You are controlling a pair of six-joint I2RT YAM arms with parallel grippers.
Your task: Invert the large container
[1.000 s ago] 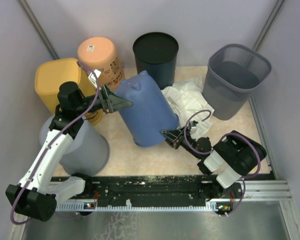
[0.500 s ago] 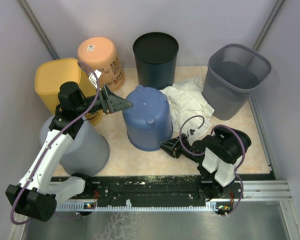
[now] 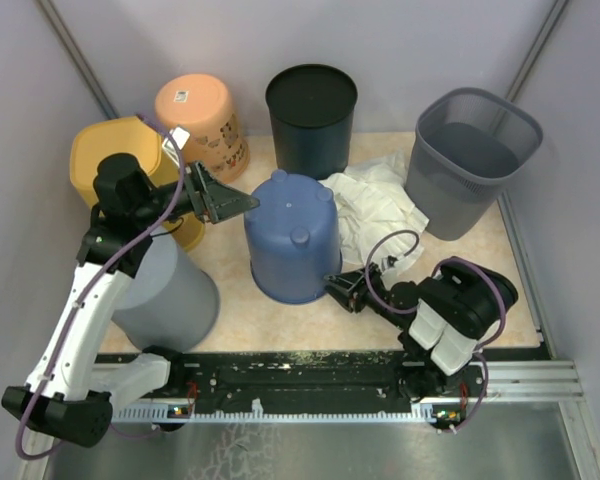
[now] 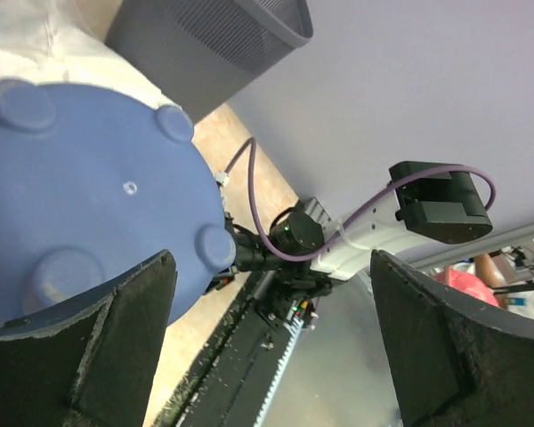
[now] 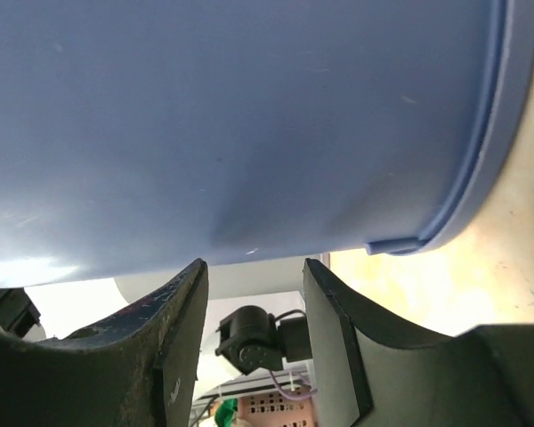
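Enclosure: pale lilac walls (image 3: 20,120) on left, back and right.
Surface: beige marbled tabletop (image 3: 240,310); black rail (image 3: 300,365) along its near edge.
Left gripper (image 3: 242,205): jaws spread wide, holding nothing, poised over the container's left edge.
Large blue container (image 3: 293,240): mid-table, mouth down, footed base up; white cloth (image 3: 380,205) just beside it.
Right gripper (image 3: 338,290): fingers parted, gripping nothing, close by the container's lower rim.

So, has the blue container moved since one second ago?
Yes. The blue container leaned toward the black bin then; now it stands upside down, base up, and the base has swung away from that bin.
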